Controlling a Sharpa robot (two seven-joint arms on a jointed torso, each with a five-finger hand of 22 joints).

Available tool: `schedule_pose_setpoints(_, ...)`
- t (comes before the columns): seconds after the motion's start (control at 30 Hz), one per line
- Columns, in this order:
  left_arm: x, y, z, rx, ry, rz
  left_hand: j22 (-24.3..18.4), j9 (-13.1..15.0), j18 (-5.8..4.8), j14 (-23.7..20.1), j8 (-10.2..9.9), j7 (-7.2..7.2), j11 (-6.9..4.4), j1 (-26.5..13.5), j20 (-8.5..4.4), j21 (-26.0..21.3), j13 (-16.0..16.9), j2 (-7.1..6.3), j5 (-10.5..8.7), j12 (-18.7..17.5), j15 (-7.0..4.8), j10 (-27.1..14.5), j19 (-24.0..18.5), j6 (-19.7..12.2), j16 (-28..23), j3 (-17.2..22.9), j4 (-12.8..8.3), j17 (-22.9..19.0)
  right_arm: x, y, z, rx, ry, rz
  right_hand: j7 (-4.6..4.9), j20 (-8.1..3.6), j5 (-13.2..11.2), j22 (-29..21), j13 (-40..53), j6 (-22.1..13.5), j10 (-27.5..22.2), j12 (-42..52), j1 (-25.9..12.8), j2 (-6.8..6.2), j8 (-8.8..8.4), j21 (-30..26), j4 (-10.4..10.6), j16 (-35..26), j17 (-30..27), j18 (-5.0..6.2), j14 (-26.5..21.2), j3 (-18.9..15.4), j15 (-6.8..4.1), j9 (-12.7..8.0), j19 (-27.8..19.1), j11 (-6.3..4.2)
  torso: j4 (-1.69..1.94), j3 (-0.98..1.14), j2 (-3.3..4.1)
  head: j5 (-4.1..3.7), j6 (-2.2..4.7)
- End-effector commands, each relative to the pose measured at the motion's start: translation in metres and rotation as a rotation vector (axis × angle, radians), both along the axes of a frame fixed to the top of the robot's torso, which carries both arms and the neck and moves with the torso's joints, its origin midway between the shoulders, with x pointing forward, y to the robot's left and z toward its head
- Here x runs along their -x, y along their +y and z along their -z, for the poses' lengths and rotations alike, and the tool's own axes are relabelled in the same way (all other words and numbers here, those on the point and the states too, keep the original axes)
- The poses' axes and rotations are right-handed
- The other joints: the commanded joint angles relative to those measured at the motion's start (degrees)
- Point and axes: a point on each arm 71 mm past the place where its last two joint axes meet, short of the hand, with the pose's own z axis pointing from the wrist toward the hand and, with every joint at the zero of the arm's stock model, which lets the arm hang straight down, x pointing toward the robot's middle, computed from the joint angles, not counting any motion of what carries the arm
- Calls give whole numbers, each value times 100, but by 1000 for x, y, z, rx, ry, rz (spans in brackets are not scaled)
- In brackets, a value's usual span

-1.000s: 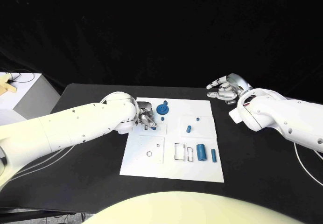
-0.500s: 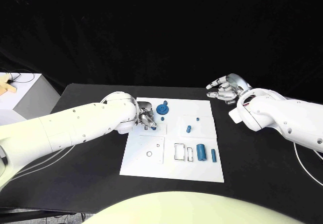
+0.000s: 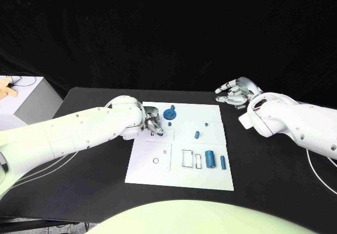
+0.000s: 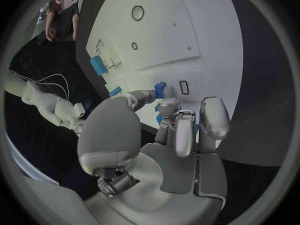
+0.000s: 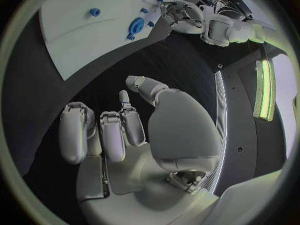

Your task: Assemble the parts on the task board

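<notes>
The white task board (image 3: 179, 168) lies mid-table. My left hand (image 3: 153, 124) hovers low over its far left part, fingers curled. In the left wrist view the thumb and fingertips (image 4: 177, 110) pinch a small blue part (image 4: 160, 90) right beside a small rectangular slot (image 4: 184, 87). A blue gear-like part (image 3: 169, 114) stands just beyond that hand. A blue cylinder (image 3: 210, 158) and a thin blue peg (image 3: 223, 162) lie near the board's front right. My right hand (image 3: 235, 92) hangs above the black table past the board's far right corner, fingers apart and holding nothing.
Small blue pieces (image 3: 197, 134) sit mid-board, and rectangular slots (image 3: 187, 158) and round holes (image 3: 155, 160) show in its front half. A white box (image 3: 31, 100) stands off the table's left edge. In the right wrist view the board (image 5: 75, 35) and gear (image 5: 136, 24) lie ahead.
</notes>
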Motion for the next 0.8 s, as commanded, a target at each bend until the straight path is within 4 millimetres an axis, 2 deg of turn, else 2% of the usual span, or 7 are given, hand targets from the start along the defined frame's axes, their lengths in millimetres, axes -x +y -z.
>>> schedule_pose_setpoints(0.03, 2, -2, 2, -11, 19, 22, 5, 3, -98, 495, 10, -3, -14, 58, 11, 29, -1, 18, 18, -6, -40, 41, 35, 60, -21, 1274, -1266, 1159, 0, 1, 0, 6, -6, -14, 8, -22, 35, 898, 451, -51, -20, -27, 26, -41, 29, -36, 39, -18, 942, 64, 448, -4, -18, -9, 222, 3, 1, 0, -1, -2, 0)
schedule_pose_setpoints(0.8, 0, -2, 2, -21, 1, 17, 10, 4, -99, 496, 7, -6, -17, 63, 8, 33, 14, 8, 21, -1, -42, 54, 38, 67, -20, 1280, -1272, 1160, 0, 2, 0, 5, -5, -14, 8, -22, 35, 898, 451, -51, -20, -27, 26, -41, 29, -36, 39, -18, 942, 64, 448, -4, -18, -9, 222, 3, 0, 2, 1, 8, 0)
